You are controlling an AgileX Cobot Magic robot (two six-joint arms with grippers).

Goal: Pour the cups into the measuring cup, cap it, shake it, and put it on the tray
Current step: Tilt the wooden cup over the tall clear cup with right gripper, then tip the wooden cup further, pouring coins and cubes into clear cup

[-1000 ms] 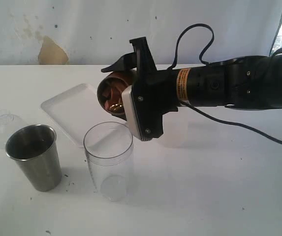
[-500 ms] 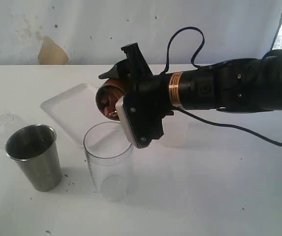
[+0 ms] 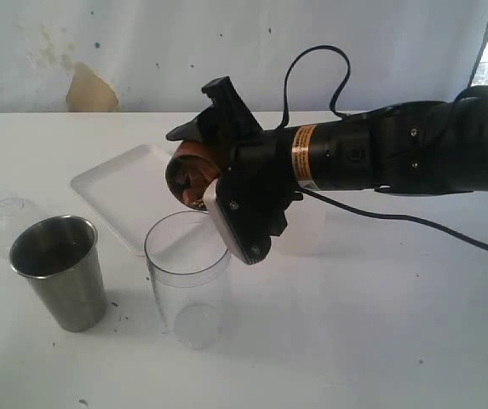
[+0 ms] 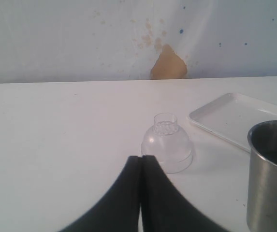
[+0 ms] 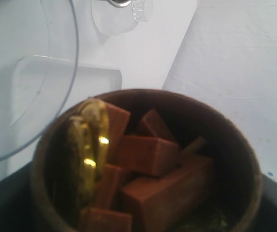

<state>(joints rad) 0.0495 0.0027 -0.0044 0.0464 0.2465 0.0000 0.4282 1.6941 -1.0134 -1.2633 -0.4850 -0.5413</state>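
A: Where is the measuring cup (image 3: 188,277) placed, and which step is judged to be in hand?

B: It is stood upright and uncapped on the table (image 3: 380,324), just beside the tray (image 3: 120,192). The wooden cup (image 3: 184,170) is held tipped on its side just above and behind the clear rim, clamped across its belly by the right gripper (image 3: 209,183). The first pour is taken to be under way, though nothing can be made out inside the clear cup.

A: What is called for next?

B: More tilt is probably needed, with the wooden lip brought squarely over the clear rim, so that nothing is spilled onto the tray or table. The steel tumbler (image 3: 60,273) is stood close by on the left of the exterior view, to be poured afterwards. Capping, shaking and placing are not yet done.

A: What is given by one view and withheld by another?

B: Most clearly in the right wrist view is the load shown: brown blocks (image 5: 148,154) and gold-wrapped pieces (image 5: 87,140), all inside the cup, with the clear rim curving close by. Only in the left wrist view is the left gripper (image 4: 141,166) seen, jaws pressed together on nothing, well above the table, pointed toward the domed lid (image 4: 167,147). The whole layout is provided by the exterior view alone, where the left arm is not seen
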